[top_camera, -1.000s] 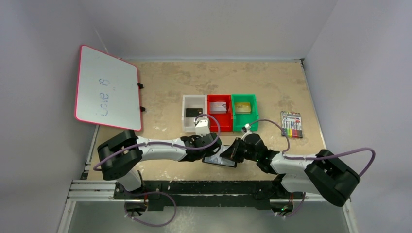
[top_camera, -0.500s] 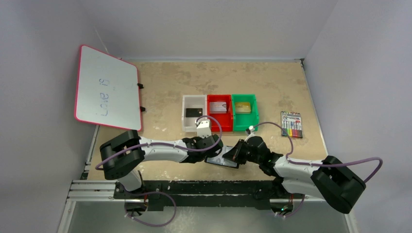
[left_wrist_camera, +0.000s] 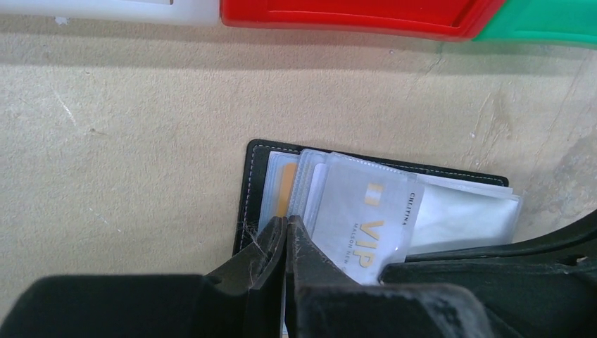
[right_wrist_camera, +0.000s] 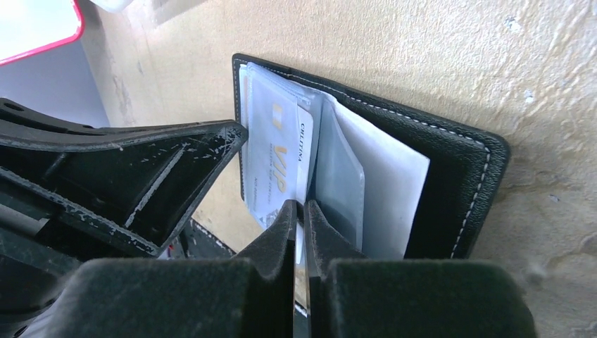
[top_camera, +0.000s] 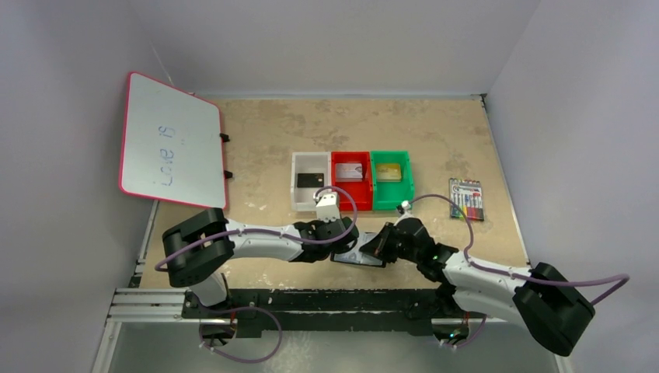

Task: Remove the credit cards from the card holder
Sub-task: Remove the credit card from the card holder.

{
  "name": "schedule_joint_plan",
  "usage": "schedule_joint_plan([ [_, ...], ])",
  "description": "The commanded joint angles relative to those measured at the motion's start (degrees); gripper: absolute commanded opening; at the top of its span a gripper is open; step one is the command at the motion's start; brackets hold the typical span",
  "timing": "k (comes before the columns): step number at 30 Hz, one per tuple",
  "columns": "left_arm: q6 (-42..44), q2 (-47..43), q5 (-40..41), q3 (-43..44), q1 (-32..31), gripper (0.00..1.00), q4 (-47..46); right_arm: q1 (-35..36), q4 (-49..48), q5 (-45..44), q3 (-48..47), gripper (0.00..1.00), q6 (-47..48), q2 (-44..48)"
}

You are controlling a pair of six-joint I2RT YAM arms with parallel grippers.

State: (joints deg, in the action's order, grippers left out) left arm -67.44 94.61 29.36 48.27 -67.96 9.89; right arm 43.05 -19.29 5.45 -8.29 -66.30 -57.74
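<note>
white arms (top_camera: 256, 241), black claws (left_wrist_camera: 285, 224), purple cables (top_camera: 435, 196)

Top cam sits high at the near side, looking down over the whole table (top_camera: 264, 132). Both wrist cams hover super close, facing the open card holder (left_wrist_camera: 450, 211) from opposite sides.

We see a tan, mottled tabletop (top_camera: 311, 128). At its left edge a pink-rimmed whiteboard (top_camera: 167, 144) lies askew and reaches out past that edge. Near the middle three bins stand side by side, touching, in a row that runs along the far edge: a white bin (top_camera: 311, 156), a red bin (top_camera: 351, 155) and a green bin (top_camera: 390, 154). A marker pack (top_camera: 466, 199) lies close to the right edge. The open black holder (right_wrist_camera: 464, 169) lies flat by the near edge, at its middle.
</note>
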Motion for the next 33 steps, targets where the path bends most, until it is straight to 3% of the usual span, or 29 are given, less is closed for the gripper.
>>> schedule_joint_plan([
  [1, 0.75, 1.96, 1.01, -0.88, -0.33, 0.00, 7.21, -0.24, 5.47, -3.04, -1.67, 0.00, 2.06, 1.09],
  [6, 0.13, 1.06, 2.05, -1.18, -0.47, 0.00, 7.69, -0.24, 1.66, 1.09, -2.20, 0.00, 5.42, -0.12],
  [13, -1.76, -3.32, 3.90, -2.94, -1.14, 0.00, 7.07, -0.24, 4.43, -0.21, -4.35, 0.00, 8.10, -1.86],
  [18, -3.33, -9.09, 7.47, -4.59, -2.40, 0.25, 4.83, -0.26, -7.01, 9.16, -4.12, 0.00, 14.72, -6.98],
  [20, -5.33, -11.02, 9.59, -5.18, -2.50, 0.31, 5.08, -0.24, -5.26, 9.65, -6.28, 0.00, 16.42, -11.29],
  [26, -6.50, -14.86, 10.46, -8.19, -2.70, 0.33, 0.98, -0.27, -8.29, 11.08, -8.26, 0.00, 16.71, -16.30],
  [33, -5.48, -5.44, 5.31, -4.82, -2.70, 0.35, 0.92, -0.24, -8.39, 10.66, -8.14, 0.00, 16.18, -16.80],
])
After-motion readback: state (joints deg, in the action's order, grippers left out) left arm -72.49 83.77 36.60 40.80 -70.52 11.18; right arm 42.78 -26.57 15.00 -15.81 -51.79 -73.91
